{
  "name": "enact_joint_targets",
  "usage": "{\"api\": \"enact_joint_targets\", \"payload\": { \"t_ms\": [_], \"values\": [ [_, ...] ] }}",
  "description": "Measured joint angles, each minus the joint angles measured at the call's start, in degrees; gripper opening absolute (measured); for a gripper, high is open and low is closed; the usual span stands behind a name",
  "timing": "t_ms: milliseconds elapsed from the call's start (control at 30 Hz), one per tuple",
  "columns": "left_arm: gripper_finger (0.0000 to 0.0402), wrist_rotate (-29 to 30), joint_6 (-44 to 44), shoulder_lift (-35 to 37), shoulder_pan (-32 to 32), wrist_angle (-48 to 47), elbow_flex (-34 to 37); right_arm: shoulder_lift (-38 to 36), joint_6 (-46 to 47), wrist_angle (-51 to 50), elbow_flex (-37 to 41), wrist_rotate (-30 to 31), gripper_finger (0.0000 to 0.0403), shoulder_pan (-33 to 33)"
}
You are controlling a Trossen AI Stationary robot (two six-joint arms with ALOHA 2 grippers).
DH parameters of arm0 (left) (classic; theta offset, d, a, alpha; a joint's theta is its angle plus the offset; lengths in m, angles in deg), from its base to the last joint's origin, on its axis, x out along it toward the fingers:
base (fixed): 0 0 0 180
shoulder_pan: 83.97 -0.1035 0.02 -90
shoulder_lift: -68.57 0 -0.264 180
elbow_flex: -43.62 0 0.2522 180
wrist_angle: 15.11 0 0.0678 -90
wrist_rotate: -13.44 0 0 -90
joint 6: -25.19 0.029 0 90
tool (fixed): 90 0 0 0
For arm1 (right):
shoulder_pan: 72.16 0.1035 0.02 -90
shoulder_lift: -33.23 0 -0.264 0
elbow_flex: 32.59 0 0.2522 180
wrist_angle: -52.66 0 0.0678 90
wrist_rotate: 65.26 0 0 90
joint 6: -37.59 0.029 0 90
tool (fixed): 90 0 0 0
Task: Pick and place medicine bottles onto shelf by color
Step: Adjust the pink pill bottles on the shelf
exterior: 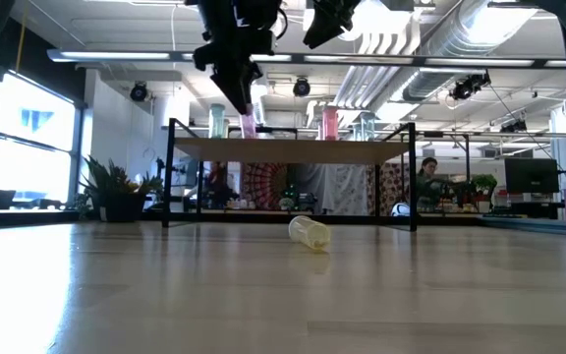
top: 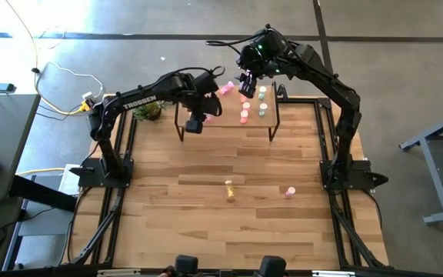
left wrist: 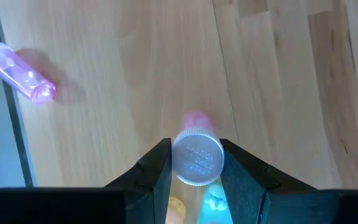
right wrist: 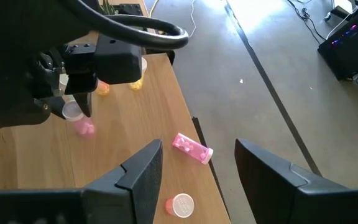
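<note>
My left gripper [left wrist: 195, 171] over the shelf's [top: 229, 129] left part, jaws clamped on an upright pink bottle [left wrist: 197, 157] by its cap, a fallen pink bottle [right wrist: 192, 148] at the shelf's far edge, my right gripper [right wrist: 197, 168] above it, jaws spread and empty, yellow bottle [top: 229, 190] lying and another pink bottle [top: 290, 191] standing on the table [top: 206, 223] nearer

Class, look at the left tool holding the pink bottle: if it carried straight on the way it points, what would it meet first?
The left tool, shut on the pink bottle, points down at the shelf. The bottle's base would likely meet bare wood first; the gap is hard to judge.
</note>
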Motion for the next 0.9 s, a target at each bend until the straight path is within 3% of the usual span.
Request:
{"api": "enact_joint_targets", "payload": {
  "t_ms": [300,900],
  "values": [
    [0.0115,0.4,-0.1,-0.5,0.1,0.3,-0.1,0.0,0.0,0.0,0.0,0.0,0.0193,0.0],
    [0.0178,4.0,-1.8,-0.9,0.5,1.5,0.1,0.0,-1.0,0.1,0.0,0.0,0.0193,0.0]
  ]
}}
